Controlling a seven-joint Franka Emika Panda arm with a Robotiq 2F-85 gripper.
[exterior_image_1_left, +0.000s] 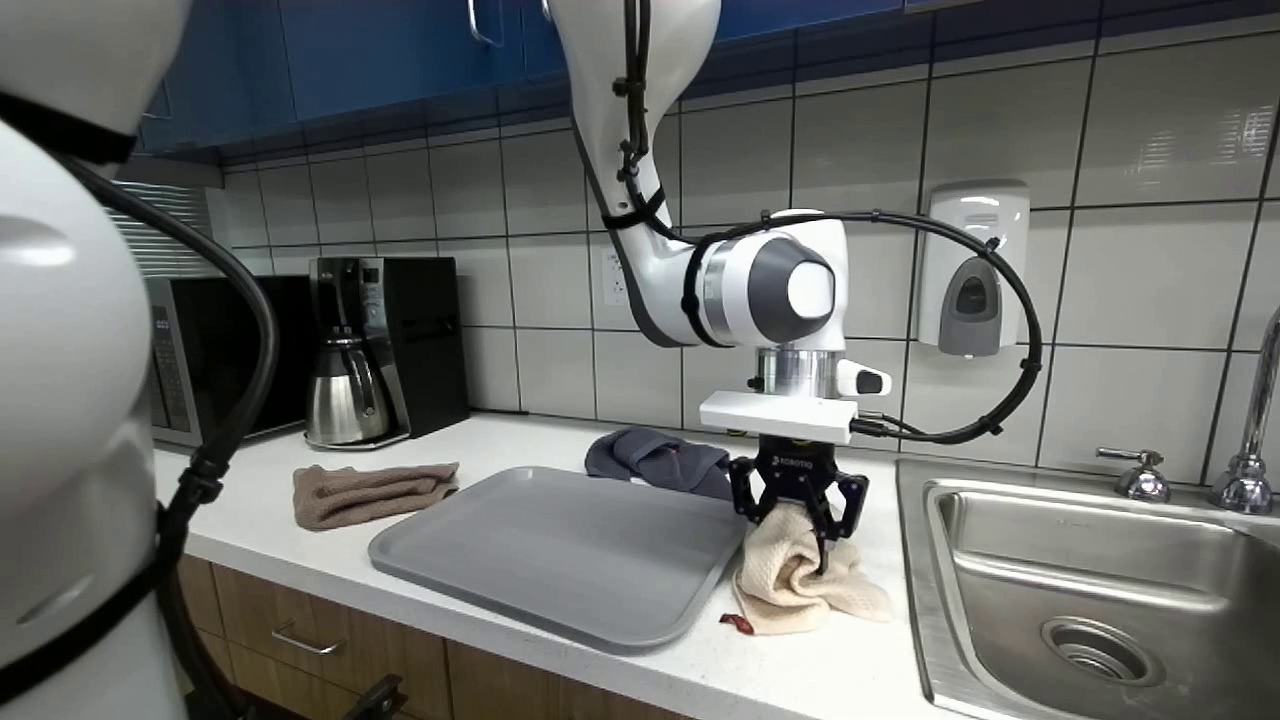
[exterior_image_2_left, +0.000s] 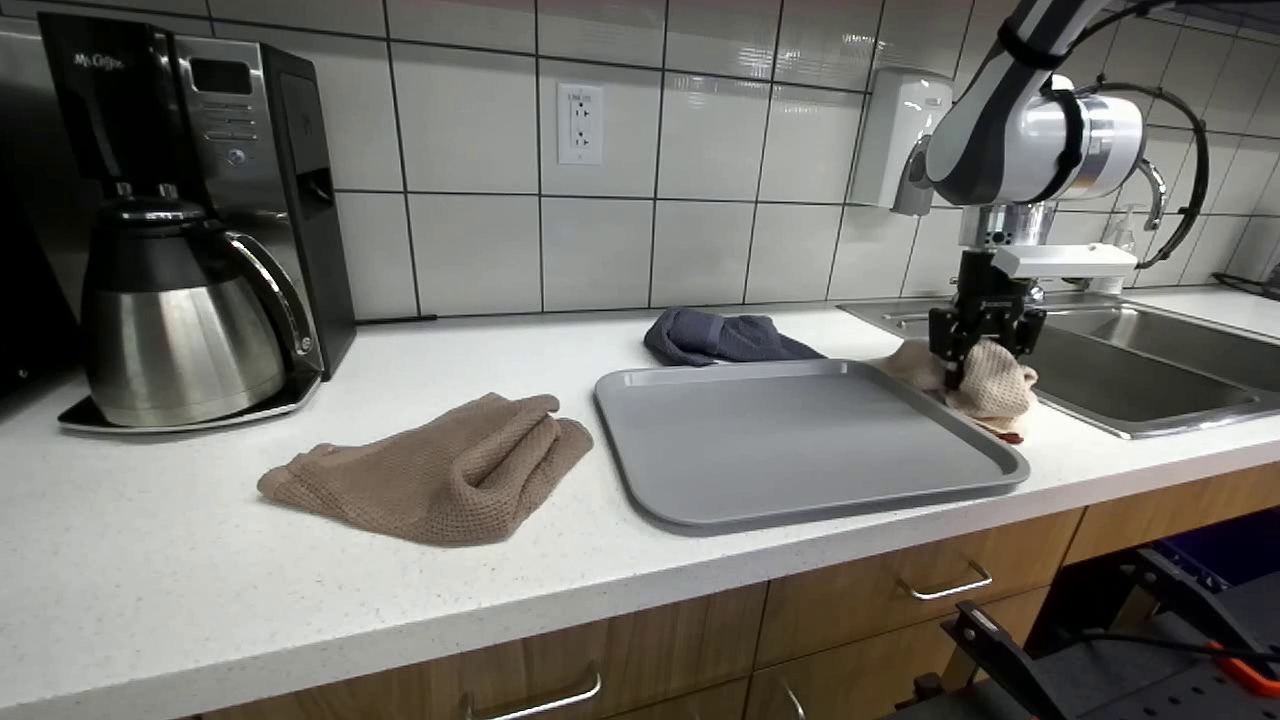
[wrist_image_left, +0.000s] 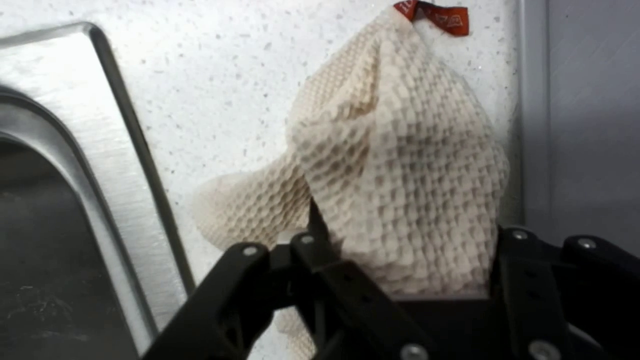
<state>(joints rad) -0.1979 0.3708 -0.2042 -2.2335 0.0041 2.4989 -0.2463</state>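
A cream waffle-weave cloth (exterior_image_1_left: 770, 585) lies bunched on the counter, between the grey tray and the sink. It shows in an exterior view (exterior_image_2_left: 995, 385) and fills the middle of the wrist view (wrist_image_left: 400, 150), its red tag (wrist_image_left: 442, 19) at one end. My gripper (exterior_image_1_left: 790, 540) points down at the cloth. Its fingers are spread wide on either side of a raised fold, as the wrist view shows (wrist_image_left: 406, 227). The fold bulges up towards the palm between the fingers. The fingertips are partly hidden by cloth.
A grey tray (exterior_image_2_left: 800, 440) lies beside the cloth. A dark blue cloth (exterior_image_2_left: 730, 338) lies behind the tray, and a brown cloth (exterior_image_2_left: 440, 470) on its far side. The steel sink (exterior_image_1_left: 925, 600) is on the cloth's other side. A coffee maker (exterior_image_2_left: 290, 190) stands against the wall.
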